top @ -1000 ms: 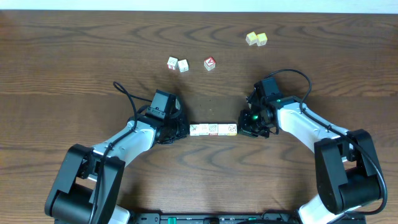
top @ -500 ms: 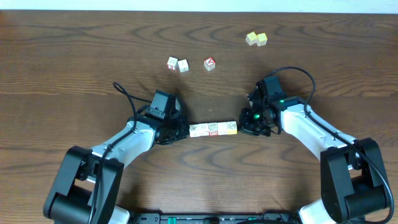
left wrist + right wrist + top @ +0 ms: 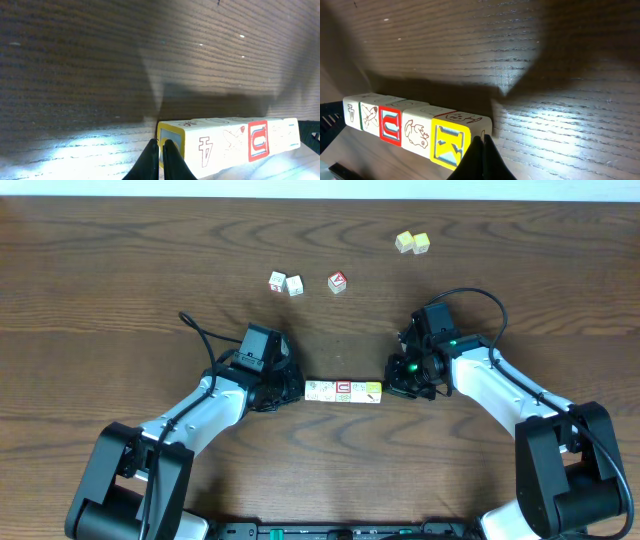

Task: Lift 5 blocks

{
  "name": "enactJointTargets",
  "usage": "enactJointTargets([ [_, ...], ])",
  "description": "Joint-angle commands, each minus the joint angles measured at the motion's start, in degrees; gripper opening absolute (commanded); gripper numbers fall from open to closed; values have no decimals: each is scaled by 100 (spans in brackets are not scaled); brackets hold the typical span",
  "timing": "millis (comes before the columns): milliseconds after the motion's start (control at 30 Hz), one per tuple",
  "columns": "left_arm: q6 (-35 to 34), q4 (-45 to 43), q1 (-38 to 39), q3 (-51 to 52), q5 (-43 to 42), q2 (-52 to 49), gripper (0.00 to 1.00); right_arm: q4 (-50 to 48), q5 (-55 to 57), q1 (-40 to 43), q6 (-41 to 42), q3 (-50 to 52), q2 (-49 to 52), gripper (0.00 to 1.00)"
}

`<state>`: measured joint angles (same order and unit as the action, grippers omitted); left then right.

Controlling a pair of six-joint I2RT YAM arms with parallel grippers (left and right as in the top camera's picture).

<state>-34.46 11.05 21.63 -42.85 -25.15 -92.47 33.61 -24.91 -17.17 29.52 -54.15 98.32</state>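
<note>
As the overhead camera shows, a row of five alphabet blocks (image 3: pixel 343 391) is pinched end to end between the left gripper (image 3: pixel 297 390) and right gripper (image 3: pixel 390 388), near the middle of the wooden table (image 3: pixel 120 360). Left wrist: fingertips (image 3: pixel 146 161), pressed together, touch the row's yellow-rimmed end. Right wrist: fingertips (image 3: pixel 475 160), also together, touch the yellow K block (image 3: pixel 449 142).

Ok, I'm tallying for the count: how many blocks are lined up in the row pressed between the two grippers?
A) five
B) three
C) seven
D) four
A: the right wrist view shows five printed faces side by side in the row of blocks, running from the yellow K block at the right gripper to the far end at the left gripper.
</note>
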Motion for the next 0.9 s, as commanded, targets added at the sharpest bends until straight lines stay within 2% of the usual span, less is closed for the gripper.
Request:
enactJointTargets([
  [0,74,-2,37,-177,-293,129,7,-15,-411,-168,7,-13,-96,1],
  [333,81,114,37,-175,-223,129,7,66,-232,-168,28,-11,-96,1],
  [500,81,446,37,-175,315,129,7,284,168,-168,26,-9,-92,1],
  [733,79,476,37,-175,796,111,7,326,365,-168,50,0,-81,1],
  [867,79,448,37,-175,833,105,7,332,389,-168,48,2,-81,1],
])
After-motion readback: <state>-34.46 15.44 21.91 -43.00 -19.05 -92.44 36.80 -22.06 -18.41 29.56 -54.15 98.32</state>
